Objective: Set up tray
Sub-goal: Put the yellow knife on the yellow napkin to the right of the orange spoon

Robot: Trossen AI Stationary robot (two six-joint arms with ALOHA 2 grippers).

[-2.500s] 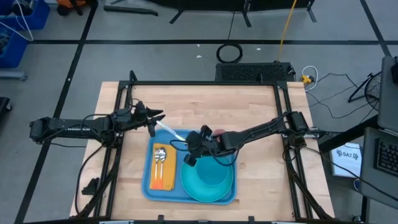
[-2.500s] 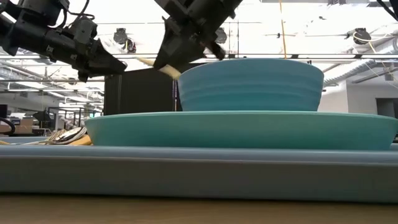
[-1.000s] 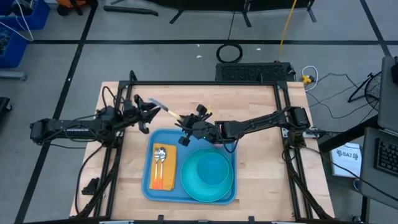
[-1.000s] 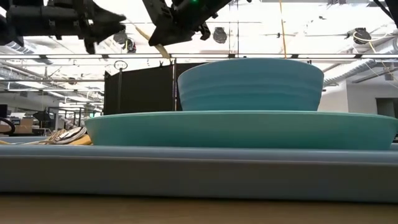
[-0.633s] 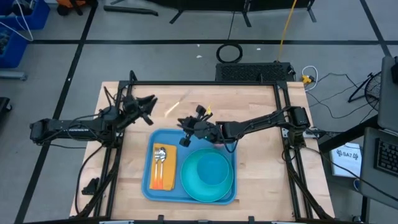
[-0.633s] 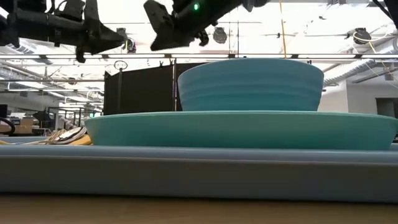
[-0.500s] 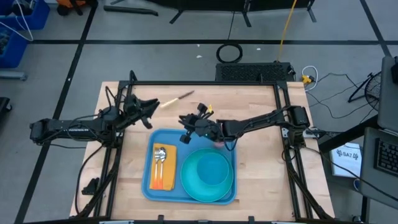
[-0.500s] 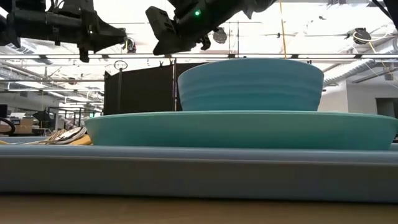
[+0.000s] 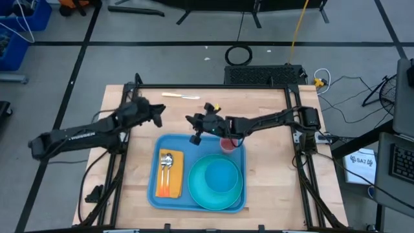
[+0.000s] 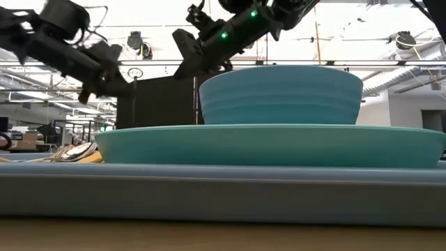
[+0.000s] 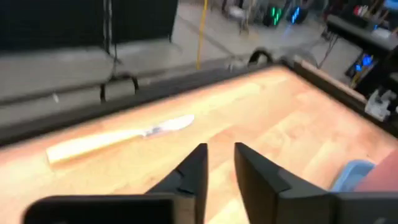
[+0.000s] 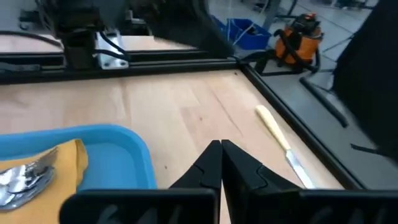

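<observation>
Tray (image 9: pixel 155 195) setup looks most of the way done, judging by how things lie: the blue rectangle sits in the lower middle of the high view on the wooden table (image 9: pixel 272 188), carrying a turquoise plate (image 9: pixel 196 193) with a bowl (image 9: pixel 220 175) stacked on it toward the right, an orange napkin (image 9: pixel 169 188) on the left with a fork and spoon (image 9: pixel 166 162) lying on it, and a small red cup (image 9: pixel 227 144) near its upper right corner. What appears left over is the knife (image 9: pixel 180 96), which lies on bare wood near the table's upper edge, well apart from the tray and touched by nothing; I judge it has yet to be brought beside the other cutlery. The left gripper (image 9: pixel 157 115) hangs above the wood to the upper left of the tray, its fingers (image 11: pixel 194 171) only a narrow gap apart with nothing between them, the knife lying on the table ahead of them in its wrist view. The right gripper (image 9: pixel 195 129) hovers just over the tray's upper edge, fingers (image 12: pixel 211 163) pressed together and empty, as the right wrist view shows them meeting with table, tray and knife beyond.
</observation>
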